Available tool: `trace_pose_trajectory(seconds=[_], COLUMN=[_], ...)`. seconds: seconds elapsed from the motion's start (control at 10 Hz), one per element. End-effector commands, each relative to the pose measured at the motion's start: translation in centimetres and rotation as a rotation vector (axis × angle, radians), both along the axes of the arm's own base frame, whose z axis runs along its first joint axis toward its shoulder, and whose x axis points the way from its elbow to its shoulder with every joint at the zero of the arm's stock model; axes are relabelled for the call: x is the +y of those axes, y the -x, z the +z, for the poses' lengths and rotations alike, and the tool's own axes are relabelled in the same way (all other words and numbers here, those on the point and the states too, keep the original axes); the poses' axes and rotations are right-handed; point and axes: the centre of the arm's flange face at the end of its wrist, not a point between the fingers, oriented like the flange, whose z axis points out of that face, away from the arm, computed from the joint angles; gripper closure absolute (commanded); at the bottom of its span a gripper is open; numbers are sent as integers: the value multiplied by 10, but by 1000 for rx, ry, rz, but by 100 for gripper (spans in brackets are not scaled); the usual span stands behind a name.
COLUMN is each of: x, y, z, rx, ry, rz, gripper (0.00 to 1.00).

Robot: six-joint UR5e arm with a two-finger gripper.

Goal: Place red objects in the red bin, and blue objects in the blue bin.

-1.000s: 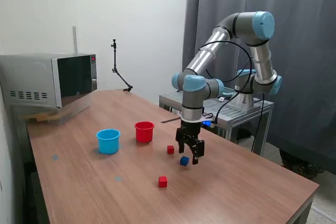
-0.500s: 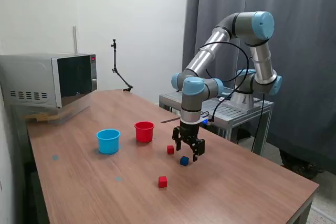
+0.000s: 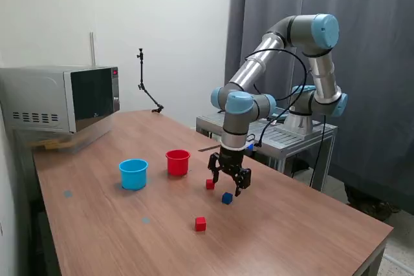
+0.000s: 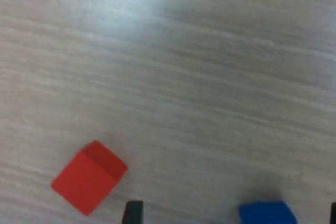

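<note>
White wall (image 3: 162, 17) is backing a wooden table (image 3: 291, 224); microwave (image 3: 61, 98) is sitting at its far corner; grey curtain (image 3: 375, 63) is hanging behind a metal cart (image 3: 304, 135).

Two red cubes (image 3: 209, 184) (image 3: 200, 224), a dark blue cube (image 3: 226, 198), a red cup (image 3: 177, 162), a cyan cup (image 3: 133, 174), brown wood-grain table (image 3: 310, 224).

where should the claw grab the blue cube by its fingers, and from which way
Come straight down from above and pinch two opposite flat side faces of the blue cube. It sits flat on the table, apart from the red cube beside it, so both sides look free. In the wrist view its faces sit roughly square to the image edges, so the open claw probably needs little twist.
</note>
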Motion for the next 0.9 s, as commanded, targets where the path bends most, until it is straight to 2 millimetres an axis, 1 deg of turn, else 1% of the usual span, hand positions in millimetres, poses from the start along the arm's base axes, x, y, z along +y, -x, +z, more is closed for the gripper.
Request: trace_pose_trajectory(seconds=[0.0, 0.1, 0.2, 0.4, 0.6, 0.8], x=[-12, -29, -35, -36, -34, -24], y=[7, 7, 6, 7, 6, 8], z=[11, 13, 15, 15, 6, 2], rx=[26, 29, 31, 31, 17, 10], ry=[32, 86, 107, 124, 117, 112], rz=[3, 17, 23, 32, 38, 39], gripper=[0, 0, 0, 0, 0, 0])
